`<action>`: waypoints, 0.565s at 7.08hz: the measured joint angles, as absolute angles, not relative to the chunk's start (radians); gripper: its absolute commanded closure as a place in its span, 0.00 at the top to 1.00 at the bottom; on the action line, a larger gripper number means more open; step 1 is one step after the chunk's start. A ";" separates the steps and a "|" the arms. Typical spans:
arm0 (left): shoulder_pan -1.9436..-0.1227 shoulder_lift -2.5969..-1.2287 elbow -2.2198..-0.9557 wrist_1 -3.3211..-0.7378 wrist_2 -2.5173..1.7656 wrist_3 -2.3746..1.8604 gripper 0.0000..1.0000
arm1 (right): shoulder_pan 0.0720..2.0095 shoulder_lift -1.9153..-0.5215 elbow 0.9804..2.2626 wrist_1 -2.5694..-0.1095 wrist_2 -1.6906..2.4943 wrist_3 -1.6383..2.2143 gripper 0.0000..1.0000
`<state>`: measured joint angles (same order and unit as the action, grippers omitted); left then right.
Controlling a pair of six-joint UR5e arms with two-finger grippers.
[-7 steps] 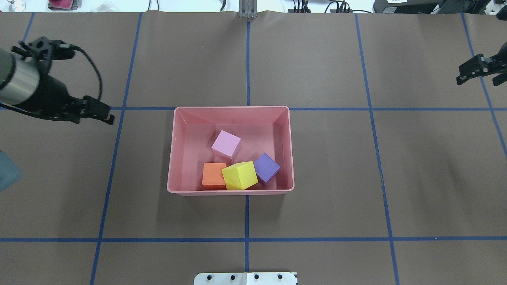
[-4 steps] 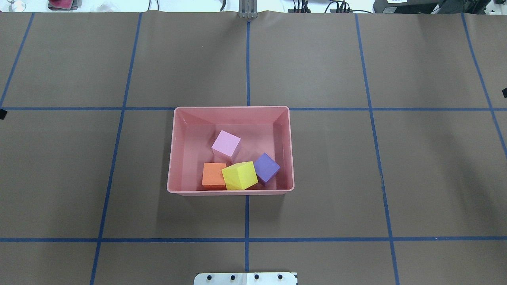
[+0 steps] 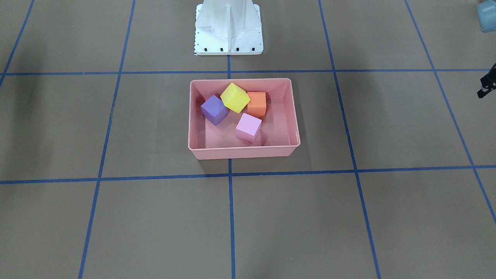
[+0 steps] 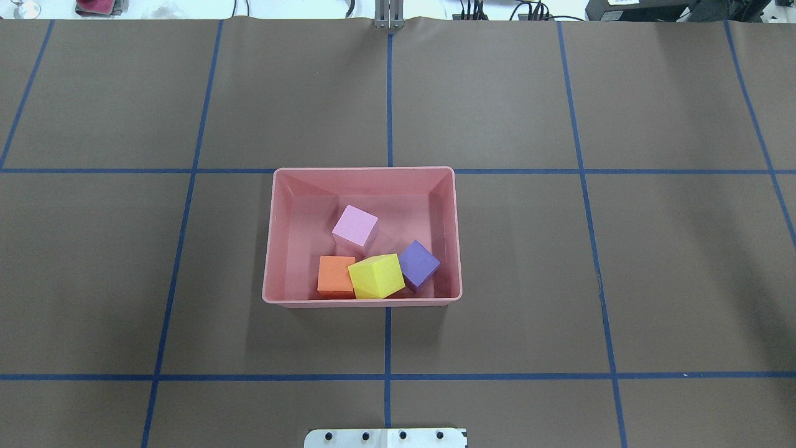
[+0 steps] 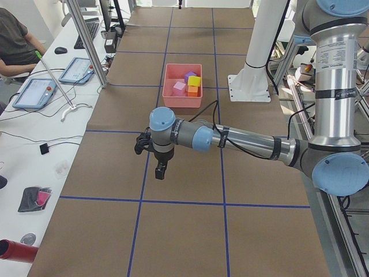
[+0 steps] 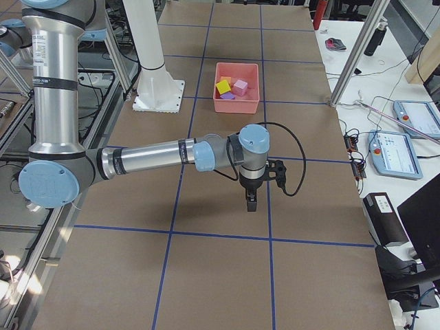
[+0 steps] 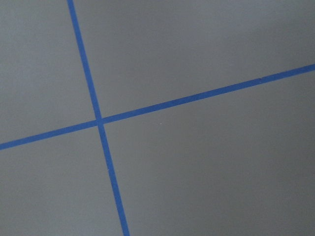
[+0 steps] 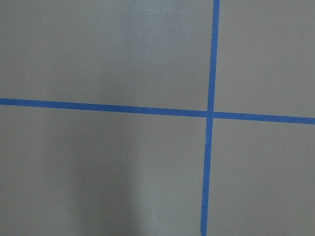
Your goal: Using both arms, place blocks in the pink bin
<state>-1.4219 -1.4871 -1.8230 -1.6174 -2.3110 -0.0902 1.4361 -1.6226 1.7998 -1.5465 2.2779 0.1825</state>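
Note:
The pink bin [image 4: 364,169] stands at the table's middle and also shows in the front view [image 3: 240,152]. All the blocks lie inside it: the pale pink block [image 4: 355,226], the orange block [image 4: 336,275], the yellow block [image 4: 376,276], tilted between its neighbours, and the purple block [image 4: 418,264]. The left gripper [image 5: 160,171] hangs over bare table far from the bin; only its edge shows in the front view [image 3: 486,83]. The right gripper [image 6: 251,201] hangs over bare table at the other end. I cannot tell whether either is open or shut. Both wrist views show only paper and tape.
Brown paper with a blue tape grid [image 4: 388,93] covers the table. A white post stands behind the bin. An operator [image 5: 17,40] sits at a side bench with tablets [image 5: 36,92].
Both arms have drawn outward and left the overhead view, the left one to the left, the right one to the right. The bin and blocks have not moved.

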 measured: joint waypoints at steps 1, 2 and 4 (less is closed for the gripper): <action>-1.429 -1.484 -1.815 -1.607 -2.314 -0.089 1.00 | 1.436 -1.624 1.800 -1.546 2.277 0.182 1.00; -1.432 -1.484 -1.811 -1.606 -2.315 -0.091 1.00 | 1.436 -1.623 1.798 -1.545 2.276 0.181 1.00; -1.433 -1.488 -1.812 -1.607 -2.316 -0.096 1.00 | 1.436 -1.622 1.796 -1.546 2.275 0.181 1.00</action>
